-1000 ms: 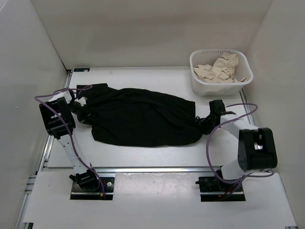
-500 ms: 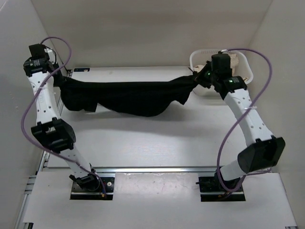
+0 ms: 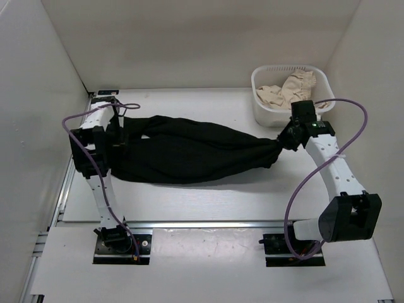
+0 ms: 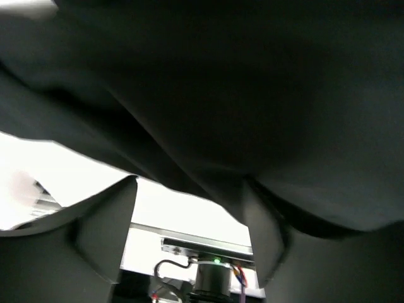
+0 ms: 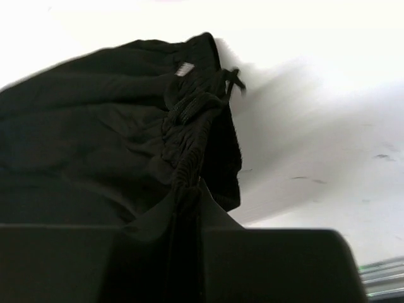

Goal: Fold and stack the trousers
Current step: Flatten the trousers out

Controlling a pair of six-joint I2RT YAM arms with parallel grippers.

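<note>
One white surface (image 3: 189,202) carries everything, with pale walls on three sides. Across its middle lie the black trousers (image 3: 189,151), pulled into a long bunched band from left to right. They are broad and rumpled at the left end and drawn into a narrow twist at the right end, near the front of the basket.

The right arm (image 3: 334,167) arches in from the near edge to that twisted end. The left arm (image 3: 95,177) stands upright at the left end of the cloth.

A white basket (image 3: 265,115) sits at the far right corner, holding beige frilly garments (image 3: 293,88).

The right claw (image 5: 187,211) is clamped on the trousers, with ribbed gathered fabric and a cord bunched just ahead of its fingers. The left claw (image 4: 189,196) sits at the left end with its fingers (image 4: 104,233) apart. Black fabric lies beneath and beyond it, and the surface shows through the gap between the fingers.
</note>
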